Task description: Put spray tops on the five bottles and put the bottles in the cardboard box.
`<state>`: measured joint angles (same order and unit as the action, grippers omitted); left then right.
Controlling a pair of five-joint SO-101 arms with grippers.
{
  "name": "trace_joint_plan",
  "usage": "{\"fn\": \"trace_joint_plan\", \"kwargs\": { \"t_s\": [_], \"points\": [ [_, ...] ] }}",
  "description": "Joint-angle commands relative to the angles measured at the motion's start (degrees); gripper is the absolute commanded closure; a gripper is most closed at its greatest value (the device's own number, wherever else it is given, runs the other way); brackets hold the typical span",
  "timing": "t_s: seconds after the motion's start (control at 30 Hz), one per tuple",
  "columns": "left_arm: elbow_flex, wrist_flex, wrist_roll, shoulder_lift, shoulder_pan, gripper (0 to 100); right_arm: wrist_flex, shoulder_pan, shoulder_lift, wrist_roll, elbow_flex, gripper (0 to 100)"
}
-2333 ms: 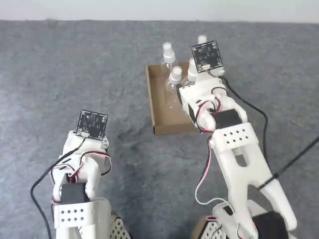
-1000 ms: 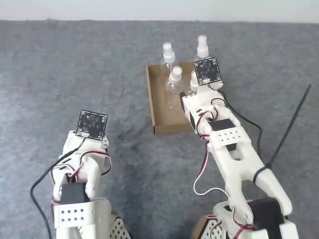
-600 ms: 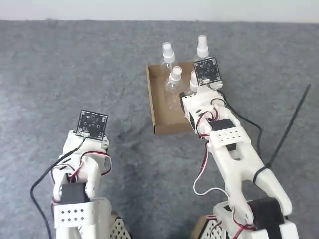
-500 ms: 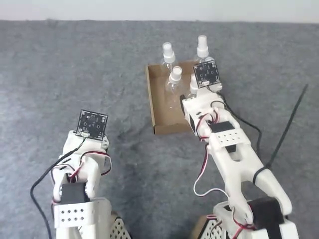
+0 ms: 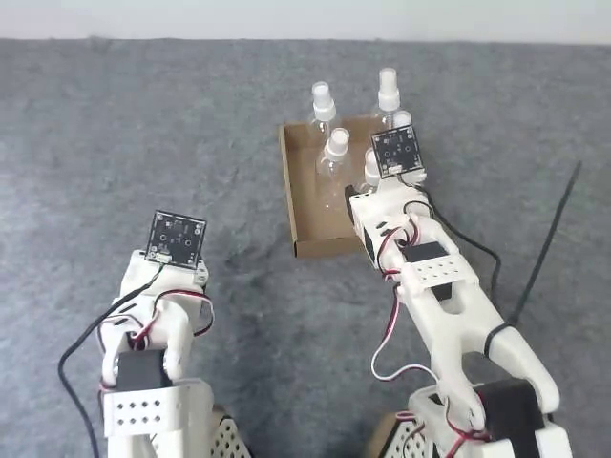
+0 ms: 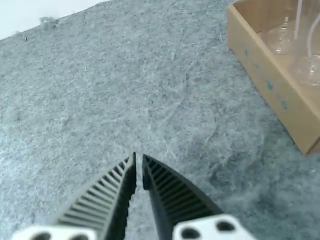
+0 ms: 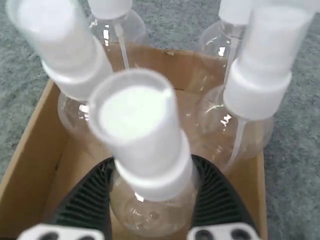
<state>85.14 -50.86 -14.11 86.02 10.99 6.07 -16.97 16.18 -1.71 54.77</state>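
Right gripper [image 7: 152,167] clamped on upright bottle [image 7: 142,125], near-right part of cardboard box [image 5: 286,181]. Bottle axis vertical. Other bottles [image 7: 257,65] crowd just beyond it. Left gripper [image 6: 138,160] closed on nothing, well left of box. Right arm nearer; release likely its job.

The tabletop [image 5: 143,124] is covered edge to edge in grey felt with a matted, fibrous nap. A shallow, open-topped cardboard box [image 5: 290,205] sits flat on the felt, right of centre and toward the far side, with its long walls running away from the arms. Two capped spray bottles [image 5: 322,103] stand upright at the box's far wall. They stand inside the box.
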Motion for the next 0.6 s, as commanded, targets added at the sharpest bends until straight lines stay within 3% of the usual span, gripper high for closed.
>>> {"fn": "trace_joint_plan", "kwargs": {
  "t_s": [0.0, 0.4, 0.57],
  "points": [
    [-0.5, 1.6, -0.2, 1.1, 0.2, 99, -1.0, 0.0, 0.7, -0.9, -0.4, 99.1],
    [-0.5, 1.6, -0.2, 1.1, 0.2, 99, -1.0, -0.4, 0.8, -0.9, -0.9, 98.5],
    [-0.5, 1.6, -0.2, 1.1, 0.2, 99, -1.0, -0.4, 0.8, -0.9, -0.9, 87.5]
  ]
}}
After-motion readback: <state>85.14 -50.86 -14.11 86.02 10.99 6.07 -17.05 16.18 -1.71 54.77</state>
